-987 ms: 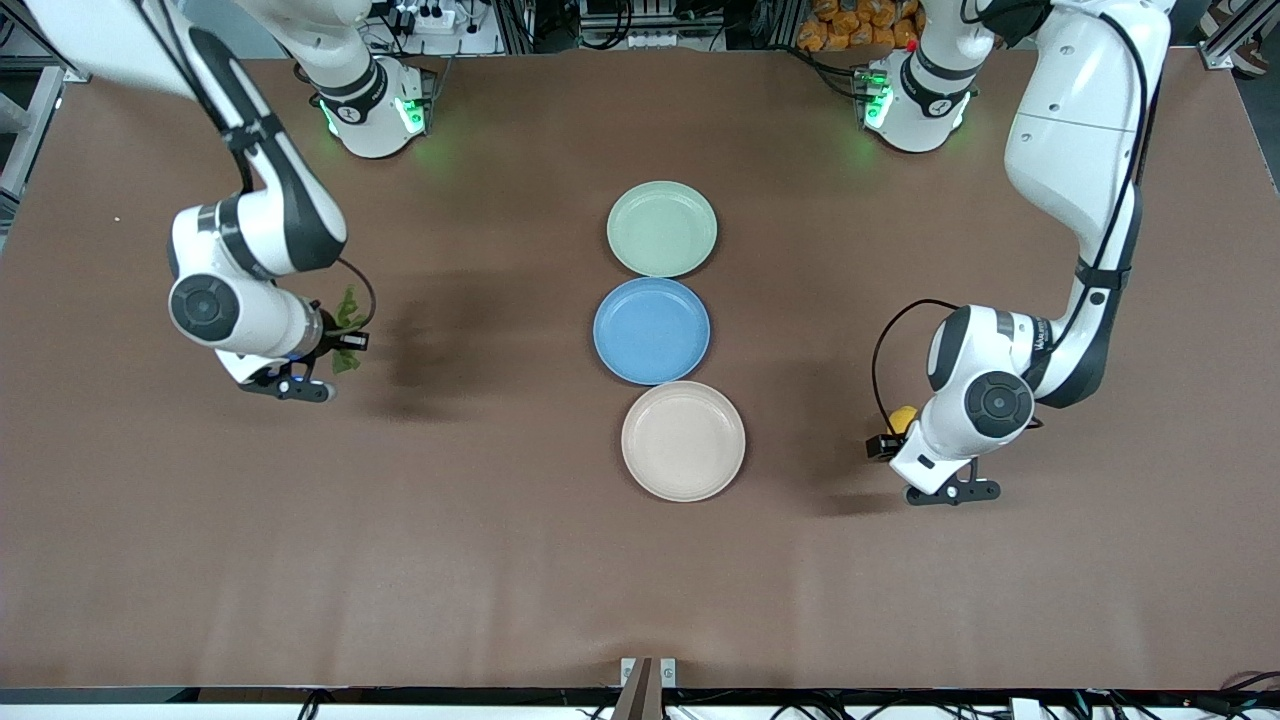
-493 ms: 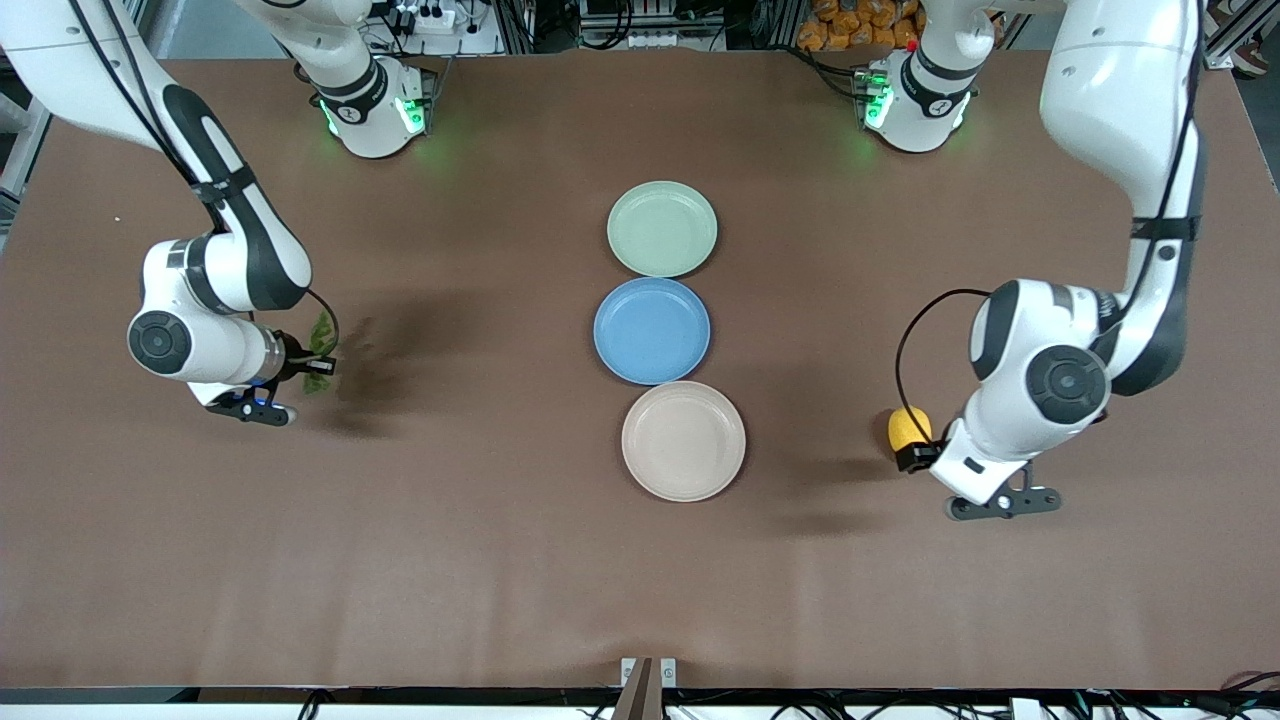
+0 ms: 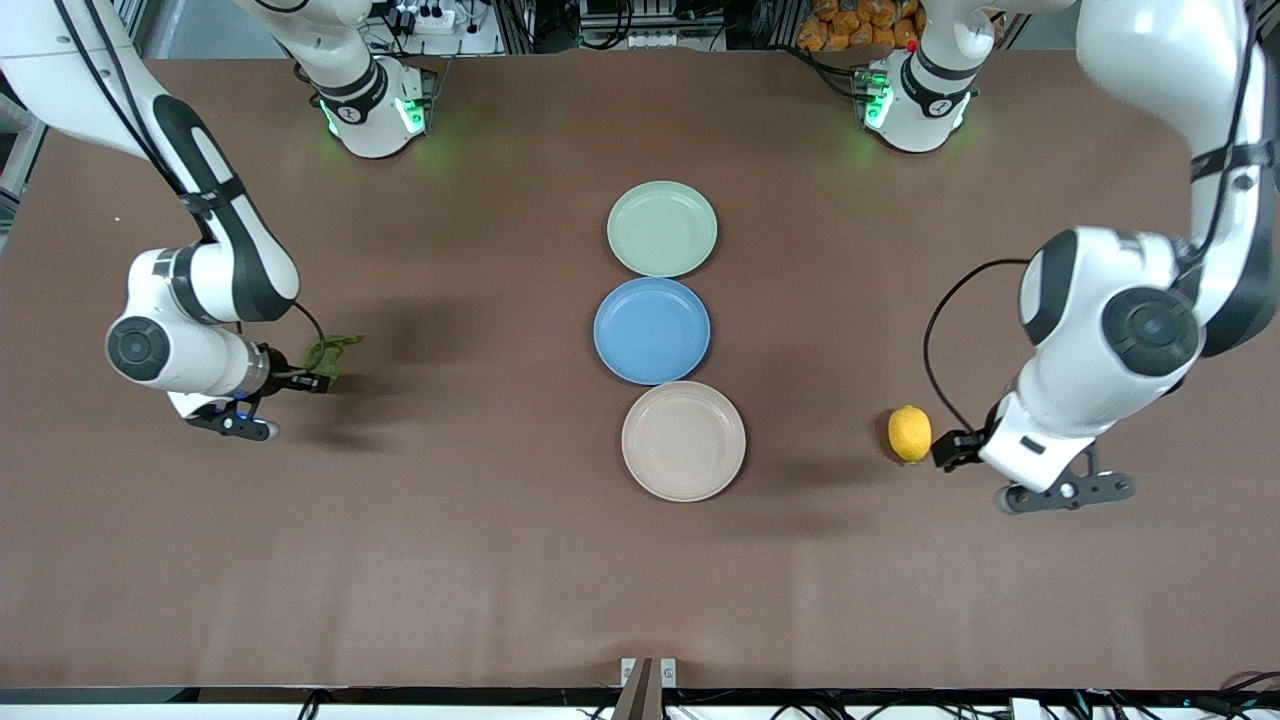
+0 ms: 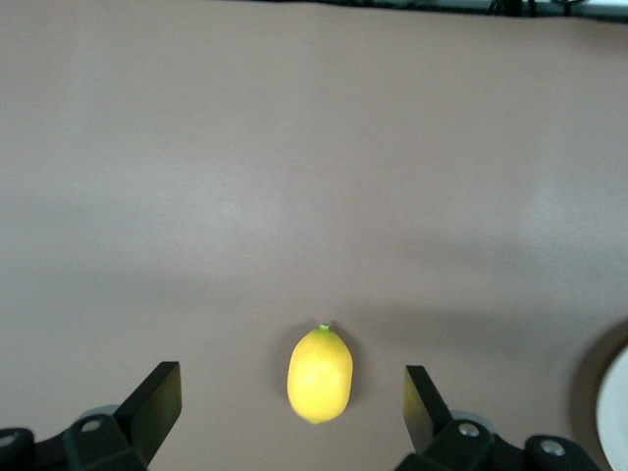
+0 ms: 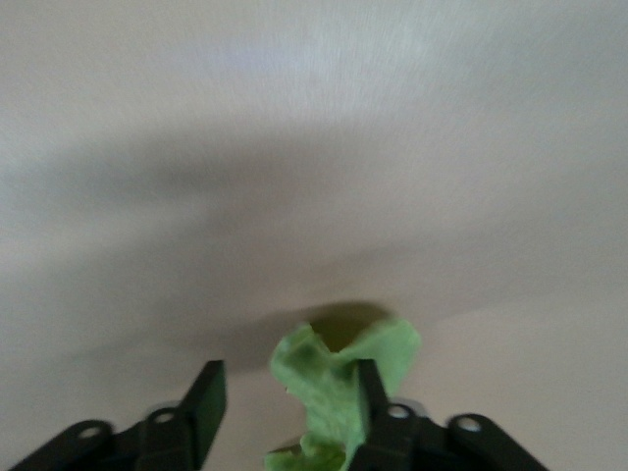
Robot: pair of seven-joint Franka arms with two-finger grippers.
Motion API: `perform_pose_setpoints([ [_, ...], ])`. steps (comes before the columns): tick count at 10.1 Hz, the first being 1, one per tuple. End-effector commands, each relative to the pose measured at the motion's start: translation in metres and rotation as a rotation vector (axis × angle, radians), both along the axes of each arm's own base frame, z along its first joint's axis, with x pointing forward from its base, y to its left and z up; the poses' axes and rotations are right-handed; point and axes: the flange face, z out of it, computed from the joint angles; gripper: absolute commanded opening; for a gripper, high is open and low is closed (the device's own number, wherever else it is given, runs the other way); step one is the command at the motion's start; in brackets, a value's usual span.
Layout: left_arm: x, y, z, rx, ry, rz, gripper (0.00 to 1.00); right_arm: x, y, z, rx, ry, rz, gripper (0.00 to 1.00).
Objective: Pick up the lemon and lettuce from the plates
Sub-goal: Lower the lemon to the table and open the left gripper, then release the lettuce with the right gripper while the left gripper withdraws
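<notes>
The lemon (image 3: pixel 909 433) lies on the bare table toward the left arm's end, level with the beige plate (image 3: pixel 683 440). My left gripper (image 3: pixel 948 450) is open high above it; in the left wrist view the lemon (image 4: pixel 320 375) sits between the spread fingers of the gripper (image 4: pixel 289 385), touching neither. The lettuce (image 3: pixel 334 352) is at the tip of my right gripper (image 3: pixel 316 380), low over the table toward the right arm's end. In the right wrist view the gripper (image 5: pixel 287 383) is open and the lettuce (image 5: pixel 339 378) rests against one finger. The mint green plate (image 3: pixel 661 228) is empty.
A blue plate (image 3: pixel 651 330) stands between the mint green and beige plates in a row down the table's middle. All three plates are empty. Both arm bases stand along the table's edge farthest from the front camera.
My left gripper has risen and drawn back toward the left arm's end, leaving the lemon on the table. My right gripper has moved toward the right arm's end, lowered and opened.
</notes>
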Motion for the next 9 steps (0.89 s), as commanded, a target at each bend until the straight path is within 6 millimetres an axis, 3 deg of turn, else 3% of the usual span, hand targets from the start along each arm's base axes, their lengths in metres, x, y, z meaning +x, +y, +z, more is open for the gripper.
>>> perform_pose_setpoints([
  [1,-0.019,0.006,0.043,0.013,0.023,-0.024,1.00,0.013,-0.003,0.060,-0.031,0.016,0.033,1.00],
  [3,-0.034,0.009,0.076,0.003,0.028,-0.014,1.00,0.027,0.010,0.115,-0.045,0.070,0.038,1.00],
  [4,-0.039,0.009,0.087,0.003,0.022,-0.014,1.00,0.028,0.027,0.133,-0.056,0.045,0.065,1.00],
  [7,-0.046,0.017,0.103,-0.023,0.025,0.004,1.00,0.027,0.047,0.192,-0.083,-0.020,0.121,1.00],
  [9,-0.056,0.012,0.115,-0.025,0.035,-0.002,1.00,0.032,0.030,0.256,-0.023,-0.024,0.177,1.00],
])
